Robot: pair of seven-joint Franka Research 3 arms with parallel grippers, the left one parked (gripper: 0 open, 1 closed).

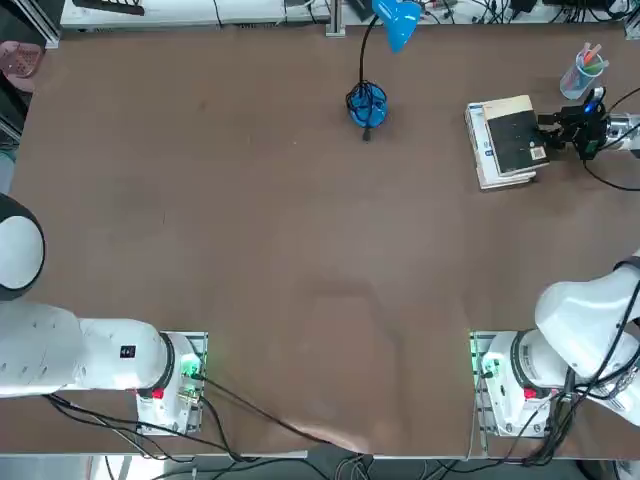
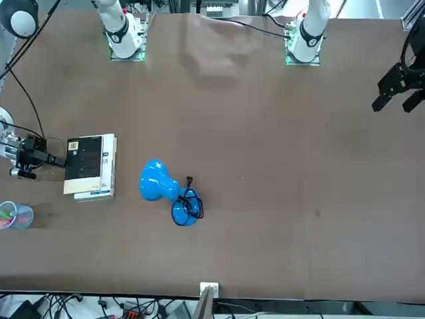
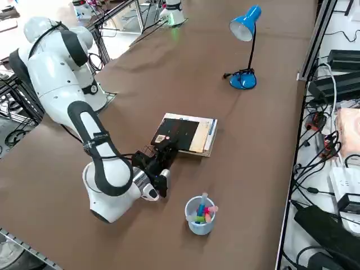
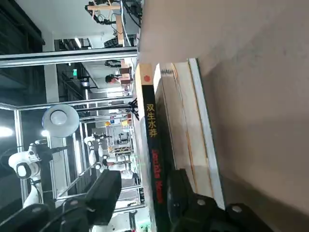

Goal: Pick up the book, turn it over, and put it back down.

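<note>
Partly open, right gripper (image 4: 140, 203) jaws straddling book (image 4: 166, 145) edge

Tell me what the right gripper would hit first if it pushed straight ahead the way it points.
The book: the right gripper lies level at its edge, fingers above and below it. Contact isn't clear.

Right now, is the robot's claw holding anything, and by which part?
Not yet, it seems: the right gripper straddles the spine edge of the book, which lies flat on another book; a firm grip cannot be told.
</note>
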